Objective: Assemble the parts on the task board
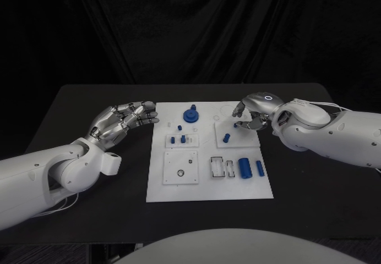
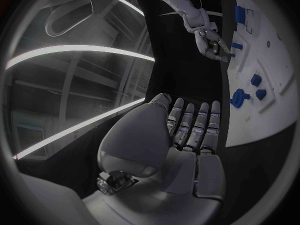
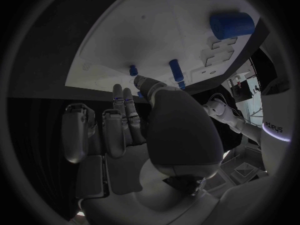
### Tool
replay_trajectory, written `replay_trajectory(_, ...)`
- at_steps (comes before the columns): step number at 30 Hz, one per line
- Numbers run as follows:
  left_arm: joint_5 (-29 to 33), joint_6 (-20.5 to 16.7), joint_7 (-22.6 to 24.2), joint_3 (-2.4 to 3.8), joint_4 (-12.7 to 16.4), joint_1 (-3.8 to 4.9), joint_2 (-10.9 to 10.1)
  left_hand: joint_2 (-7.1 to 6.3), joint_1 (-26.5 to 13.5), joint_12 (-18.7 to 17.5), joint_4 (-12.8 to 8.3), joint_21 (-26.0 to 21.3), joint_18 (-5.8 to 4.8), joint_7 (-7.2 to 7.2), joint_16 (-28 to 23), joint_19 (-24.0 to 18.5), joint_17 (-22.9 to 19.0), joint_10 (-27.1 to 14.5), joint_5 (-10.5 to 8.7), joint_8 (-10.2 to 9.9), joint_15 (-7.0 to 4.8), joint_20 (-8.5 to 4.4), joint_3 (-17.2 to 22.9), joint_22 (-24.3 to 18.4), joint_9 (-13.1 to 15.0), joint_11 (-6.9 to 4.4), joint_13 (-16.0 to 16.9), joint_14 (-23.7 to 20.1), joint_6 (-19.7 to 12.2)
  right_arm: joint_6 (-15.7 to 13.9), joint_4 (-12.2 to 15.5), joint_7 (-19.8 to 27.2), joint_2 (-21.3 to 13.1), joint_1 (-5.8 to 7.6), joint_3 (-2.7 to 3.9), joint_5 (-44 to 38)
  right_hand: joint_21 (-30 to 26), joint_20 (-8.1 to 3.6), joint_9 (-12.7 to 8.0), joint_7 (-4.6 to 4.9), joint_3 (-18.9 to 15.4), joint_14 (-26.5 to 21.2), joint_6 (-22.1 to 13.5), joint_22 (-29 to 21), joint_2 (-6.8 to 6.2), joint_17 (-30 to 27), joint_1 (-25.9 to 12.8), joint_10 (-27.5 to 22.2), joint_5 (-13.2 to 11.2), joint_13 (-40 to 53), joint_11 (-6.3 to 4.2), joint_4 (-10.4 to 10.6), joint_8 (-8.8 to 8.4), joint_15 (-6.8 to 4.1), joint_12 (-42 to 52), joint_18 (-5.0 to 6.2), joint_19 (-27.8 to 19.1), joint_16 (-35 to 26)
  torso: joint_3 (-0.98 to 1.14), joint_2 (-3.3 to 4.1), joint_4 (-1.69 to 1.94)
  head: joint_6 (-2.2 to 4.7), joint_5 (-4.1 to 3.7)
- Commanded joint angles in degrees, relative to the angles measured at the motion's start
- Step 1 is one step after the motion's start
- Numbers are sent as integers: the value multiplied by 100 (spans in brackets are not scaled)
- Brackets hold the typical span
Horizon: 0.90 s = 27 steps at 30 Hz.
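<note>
The white task board (image 1: 210, 187) lies in the middle of the black table. On it are a round blue part (image 1: 190, 115) at the far side, small blue pegs (image 1: 181, 138) on a raised plate, a blue peg (image 1: 226, 137) on another plate, and two blue cylinders (image 1: 244, 168) near a slot. My left hand (image 1: 123, 122) hovers open beside the board's left edge, fingers close together and holding nothing. My right hand (image 1: 252, 118) hangs over the board's far right. Its fingers point down near a short blue peg (image 3: 133, 70), with nothing seen between them.
A square plate with small holes (image 1: 181, 166) sits at the board's near left. Black table (image 1: 317, 192) surrounds the board on all sides. My right forearm (image 1: 333, 135) crosses the table right of the board.
</note>
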Motion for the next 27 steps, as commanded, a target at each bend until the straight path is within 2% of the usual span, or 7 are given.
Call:
replay_trajectory(1,10,127,747,4,-3,-12,10,10,71,25,6,18,-41,34,31,48,-8,2,32,17,-11,12,32,4,-6,32,-6,44,-5,68,-21,27,11,-20,4,125,-66,6,-1,31,-39,365,4,1192,21,379,-38,68,17,-6,-16,-5,-13,13,-31,17,220,-37,2,6,0,2,8)
replay_trajectory(8,10,145,731,4,-19,-14,17,15,75,33,5,20,-42,35,40,55,-9,0,52,19,-12,11,45,5,-9,37,-7,41,-3,124,-37,33,50,-46,3,146,-81,-5,2,32,-33,364,28,1187,46,375,7,159,78,-4,-39,-30,0,-4,-27,22,208,-40,-3,8,-1,-20,71)
replay_trajectory(12,10,140,737,4,-12,-16,9,17,79,39,3,21,-44,38,47,60,-10,-5,73,19,-12,9,58,6,-12,44,-9,35,-4,138,-38,14,59,-79,3,150,-146,-13,13,41,-31,348,78,1165,65,300,16,192,99,-4,-49,-33,25,-14,-30,38,181,-73,-4,2,0,-20,71)
replay_trajectory(16,10,144,727,4,-20,-18,4,18,80,40,3,21,-44,39,49,61,-10,-5,76,19,-12,9,60,6,-12,45,-9,34,-5,118,-61,18,92,-109,4,151,-149,-38,46,64,6,348,189,1163,102,293,94,281,271,-7,-78,-88,78,-43,-39,39,174,-80,-4,2,4,-20,38)
replay_trajectory(20,10,152,720,4,-29,-21,10,18,82,42,2,21,-44,40,51,62,-11,-8,84,18,-12,8,65,6,-13,46,-10,31,-6,114,-84,14,123,-142,5,152,-167,-67,103,48,89,350,303,1157,139,286,222,382,613,-8,-109,-210,137,-72,-48,44,163,-85,-3,4,1,-20,49)
replay_trajectory(24,10,157,714,4,-39,-27,14,17,87,45,-2,21,-46,42,55,64,-12,-13,97,17,-12,7,74,7,-16,49,-11,26,-9,126,-108,14,141,-170,5,152,-174,-83,151,32,116,348,387,1154,155,273,271,431,747,4,-127,-279,187,-88,-35,46,158,-92,-12,7,7,-20,50)
replay_trajectory(27,10,159,707,4,-48,-33,13,16,90,46,-6,21,-46,43,58,65,-12,-16,104,16,-12,7,79,7,-17,50,-11,23,-11,126,-131,18,156,-191,5,152,-184,-90,179,31,122,343,427,1151,166,248,291,458,786,16,-137,-315,213,-95,-21,48,152,-103,-7,5,-1,-20,57)
